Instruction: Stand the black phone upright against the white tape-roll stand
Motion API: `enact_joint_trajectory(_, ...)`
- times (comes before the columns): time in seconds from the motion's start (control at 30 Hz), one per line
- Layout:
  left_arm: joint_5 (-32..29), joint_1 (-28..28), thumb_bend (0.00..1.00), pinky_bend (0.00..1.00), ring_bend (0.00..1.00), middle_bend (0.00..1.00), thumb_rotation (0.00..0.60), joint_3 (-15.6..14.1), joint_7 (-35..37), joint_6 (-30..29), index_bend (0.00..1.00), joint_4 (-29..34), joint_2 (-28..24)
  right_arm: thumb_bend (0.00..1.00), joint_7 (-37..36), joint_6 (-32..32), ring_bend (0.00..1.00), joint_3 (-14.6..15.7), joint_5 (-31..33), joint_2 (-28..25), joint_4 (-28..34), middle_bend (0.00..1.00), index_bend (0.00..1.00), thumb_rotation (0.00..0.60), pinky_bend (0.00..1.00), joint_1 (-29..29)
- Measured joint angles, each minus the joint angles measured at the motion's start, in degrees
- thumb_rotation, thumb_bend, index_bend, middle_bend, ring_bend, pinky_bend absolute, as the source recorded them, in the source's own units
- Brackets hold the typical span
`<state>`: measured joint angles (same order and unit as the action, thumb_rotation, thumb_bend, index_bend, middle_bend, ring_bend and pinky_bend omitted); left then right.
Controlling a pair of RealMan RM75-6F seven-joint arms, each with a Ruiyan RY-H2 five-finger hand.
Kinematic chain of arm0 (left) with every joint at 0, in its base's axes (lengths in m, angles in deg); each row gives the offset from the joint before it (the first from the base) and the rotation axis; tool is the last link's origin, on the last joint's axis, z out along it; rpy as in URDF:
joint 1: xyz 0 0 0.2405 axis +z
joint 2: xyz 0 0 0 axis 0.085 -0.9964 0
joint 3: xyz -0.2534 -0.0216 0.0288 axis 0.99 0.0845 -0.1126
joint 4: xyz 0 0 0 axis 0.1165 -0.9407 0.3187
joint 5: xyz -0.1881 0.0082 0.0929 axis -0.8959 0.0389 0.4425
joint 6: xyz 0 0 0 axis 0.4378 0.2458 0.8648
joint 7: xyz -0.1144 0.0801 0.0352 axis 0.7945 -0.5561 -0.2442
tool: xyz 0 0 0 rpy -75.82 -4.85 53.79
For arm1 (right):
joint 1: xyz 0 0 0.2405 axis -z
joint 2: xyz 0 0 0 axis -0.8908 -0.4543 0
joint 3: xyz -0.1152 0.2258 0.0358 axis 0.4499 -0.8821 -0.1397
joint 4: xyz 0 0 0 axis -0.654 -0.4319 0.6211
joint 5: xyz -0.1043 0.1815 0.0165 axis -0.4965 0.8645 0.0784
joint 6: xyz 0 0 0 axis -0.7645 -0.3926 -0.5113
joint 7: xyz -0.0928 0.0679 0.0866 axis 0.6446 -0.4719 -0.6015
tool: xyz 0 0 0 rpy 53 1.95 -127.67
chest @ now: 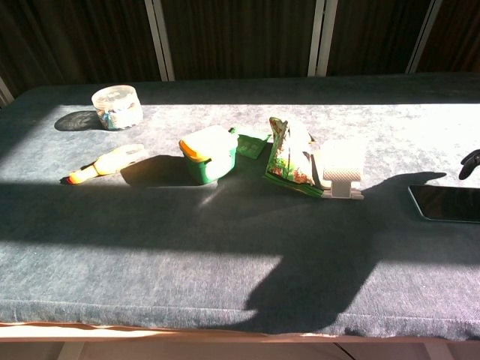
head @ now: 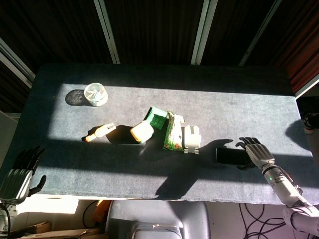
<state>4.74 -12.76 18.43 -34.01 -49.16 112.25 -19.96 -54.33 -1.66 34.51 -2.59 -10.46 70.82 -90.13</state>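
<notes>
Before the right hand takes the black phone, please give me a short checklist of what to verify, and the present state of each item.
1. Black phone lies flat on the table, not yet lifted: ok.
2. Right hand is at the phone's right end, over its edge: ok. Whether the fingers already touch the phone: cannot tell.
3. White tape-roll stand stands upright, left of the phone, with bare table between them: ok.
4. Green snack bag leans close against the stand's left side, away from the phone: ok.
5. Left hand rests off the table's near left corner, out of the way: ok.
</notes>
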Motion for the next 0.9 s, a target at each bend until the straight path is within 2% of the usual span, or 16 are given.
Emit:
enact_joint_trajectory(0.5, 0.04, 0.18, 0.41, 0.05, 0.0, 0.0, 0.6, -0.06, 0.05, -0.33, 0.0, 0.12, -0.11, 0.31, 0.72, 0.95, 0.07, 1.01, 1.53, 3.46, -3.63, 0.23, 0.42, 0.6, 0.09, -1.36)
enact_joint_trajectory(0.63, 0.09, 0.19, 0.41, 0.05, 0.0, 0.0, 0.6, -0.13, 0.08, -0.28, 0.0, 0.15, -0.15, 0.31, 0.84, 0.66, 0.17, 1.3, 1.6, 3.93, -3.95, 0.28, 0.53, 0.6, 0.16, -1.38)
enact_joint_trajectory(0.77, 0.16, 0.1, 0.41, 0.05, 0.0, 0.0, 0.6, -0.22, 0.08, -0.05, 0.0, 0.21, -0.18, 0.31, 1.36, 0.28, 0.26, 1.42, 1.88, 4.44, -4.43, 0.38, 0.64, 0.6, 0.24, -1.36)
enact_joint_trajectory(0.9, 0.19, 0.03, 0.41, 0.05, 0.0, 0.0, 0.6, -0.31, 0.12, 0.16, 0.0, 0.22, -0.22, 0.31, 2.12, -0.09, 0.34, 1.48, 2.53, 4.99, -4.77, 0.45, 0.71, 0.6, 0.29, -1.3)
